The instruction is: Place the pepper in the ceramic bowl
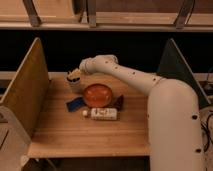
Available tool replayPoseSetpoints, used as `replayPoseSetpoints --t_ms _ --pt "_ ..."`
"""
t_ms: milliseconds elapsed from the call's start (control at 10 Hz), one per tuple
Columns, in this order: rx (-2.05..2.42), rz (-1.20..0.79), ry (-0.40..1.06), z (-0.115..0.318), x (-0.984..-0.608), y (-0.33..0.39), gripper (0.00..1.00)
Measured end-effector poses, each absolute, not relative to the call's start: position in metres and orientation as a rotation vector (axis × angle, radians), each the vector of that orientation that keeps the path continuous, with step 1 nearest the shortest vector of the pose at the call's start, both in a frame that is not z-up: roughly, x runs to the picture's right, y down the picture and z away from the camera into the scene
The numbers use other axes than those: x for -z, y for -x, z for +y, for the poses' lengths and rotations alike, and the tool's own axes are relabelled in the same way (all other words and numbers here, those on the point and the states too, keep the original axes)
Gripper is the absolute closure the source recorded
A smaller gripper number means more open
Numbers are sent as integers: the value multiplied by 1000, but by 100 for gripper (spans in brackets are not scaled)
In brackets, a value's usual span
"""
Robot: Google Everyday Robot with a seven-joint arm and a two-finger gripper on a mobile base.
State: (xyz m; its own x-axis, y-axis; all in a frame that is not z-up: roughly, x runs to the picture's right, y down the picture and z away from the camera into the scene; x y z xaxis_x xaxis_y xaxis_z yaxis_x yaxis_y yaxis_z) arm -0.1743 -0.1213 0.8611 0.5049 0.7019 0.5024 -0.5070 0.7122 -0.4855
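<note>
One small pale cup (75, 86) stands near the far left corner of the table (60, 135), with the gripper (76, 74) right over it; I cannot tell whether it is open or closed. One flat dark-blue piece (75, 104) lies nearer the front. One ceramic bowl (98, 95), glossy orange and shallow, sits mid-table. One white bottle (103, 114) lies before it. One pepper (119, 102), a small dark brownish-red lump, sits just beside the bowl's right rim
</note>
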Motion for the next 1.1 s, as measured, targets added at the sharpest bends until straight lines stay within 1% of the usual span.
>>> replayPoseSetpoints --t_ms 200,400,600,700,900,1100 --pt "-739 -728 290 -121 -862 173 20" --pt "-730 -640 267 -123 -869 146 20" --pt "-735 -473 217 -129 -874 86 20" --pt "-764 -339 180 -131 -869 33 20" --pt "-844 -160 139 -126 -852 -45 20" --pt "-930 -33 113 -116 -833 -100 20"
